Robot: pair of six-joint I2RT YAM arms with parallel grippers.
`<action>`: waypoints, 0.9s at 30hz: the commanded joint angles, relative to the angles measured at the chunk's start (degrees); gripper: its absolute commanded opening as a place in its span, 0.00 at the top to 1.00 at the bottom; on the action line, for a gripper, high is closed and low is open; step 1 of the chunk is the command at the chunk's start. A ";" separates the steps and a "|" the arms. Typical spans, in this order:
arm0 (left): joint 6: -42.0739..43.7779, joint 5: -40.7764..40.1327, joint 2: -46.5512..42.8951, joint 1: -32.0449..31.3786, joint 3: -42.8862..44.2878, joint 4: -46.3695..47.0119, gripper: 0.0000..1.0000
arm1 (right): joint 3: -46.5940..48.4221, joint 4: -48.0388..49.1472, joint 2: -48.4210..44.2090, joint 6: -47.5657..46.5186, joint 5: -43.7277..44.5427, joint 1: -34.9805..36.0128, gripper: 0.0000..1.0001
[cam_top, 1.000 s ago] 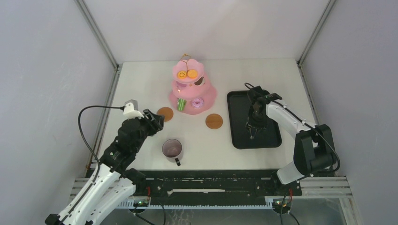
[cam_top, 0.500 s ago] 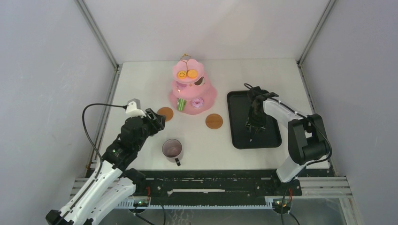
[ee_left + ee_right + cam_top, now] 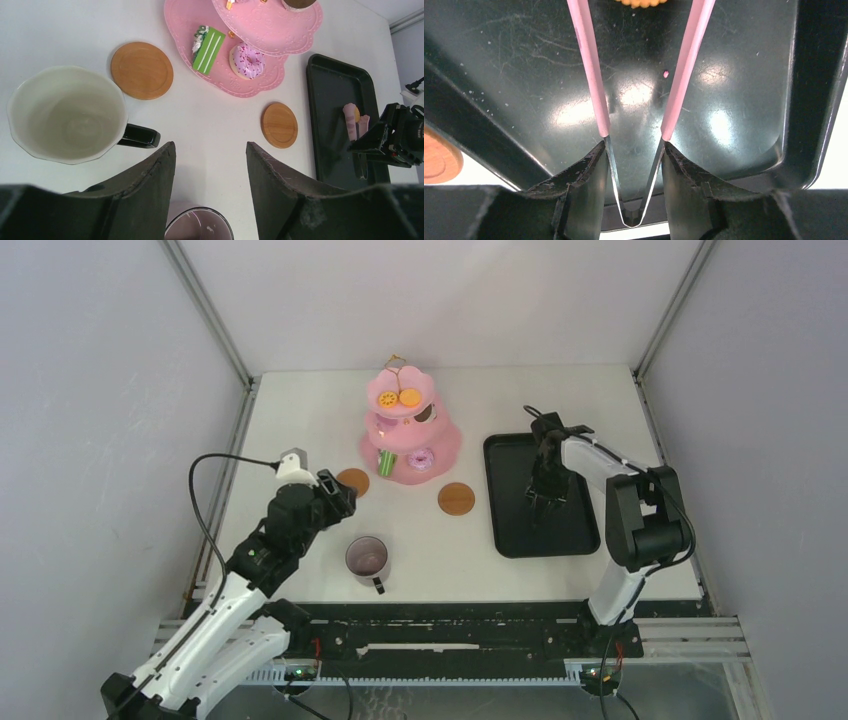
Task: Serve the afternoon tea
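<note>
The white table point(image 3: 300, 420) holds the pink stand point(image 3: 400, 425) towards the back. The stand already carries pastries, among them a donut point(image 3: 248, 57) and a green slice point(image 3: 207, 43) on its bottom tier. The black tray point(image 3: 572, 532) lies to the stand's right. Two mugs stand near the front edge, and neither is on a coaster. One mug point(image 3: 367, 558) is in the open, and a pale-lined mug point(image 3: 67, 115) sits under the left arm, seen only by that wrist. The two coasters point(image 3: 352, 482) point(image 3: 455, 498) lie bare in front of the stand, apart from each other. The left gripper point(image 3: 210, 150) hovers above the mugs, jaws apart and empty. Over the tray, the right gripper point(image 3: 634, 147) is clamped on the tongs point(image 3: 591, 75) near their hinge. The pink arms of the tongs are spread to either side of an orange pastry point(image 3: 641, 3) lying on the tray, and whether the tips touch it cannot be told. The step in hand looks like moving this pastry to the stand. Next, the right gripper needs a firmer squeeze to close the tips on the pastry. It must then lift clear of the tray wall and carry the pastry to a free spot on a tier. The mugs have yet to be set on the coasters.
</note>
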 commanded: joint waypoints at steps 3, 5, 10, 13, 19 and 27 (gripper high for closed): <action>0.93 -0.90 1.16 0.42 2.04 3.16 0.41 | 3.11 1.72 2.13 -1.81 0.18 -1.50 0.50; 0.93 -0.85 1.47 0.43 1.97 3.24 0.41 | 3.11 1.96 2.48 -1.90 0.02 -1.74 0.51; 1.00 -0.85 1.65 0.51 1.87 3.33 0.41 | 3.11 2.53 3.05 -2.12 -0.26 -1.88 0.58; 0.98 -0.81 1.67 0.65 1.80 3.37 0.41 | 3.11 2.68 2.60 -2.17 -0.46 -1.86 0.65; 1.04 -0.76 1.46 0.78 1.94 3.44 0.40 | 5.25 2.39 -0.14 -2.59 -0.19 -0.87 0.76; 0.75 -0.49 1.88 0.82 2.51 3.59 0.40 | 15.02 -1.03 -2.71 -2.82 0.71 4.19 0.81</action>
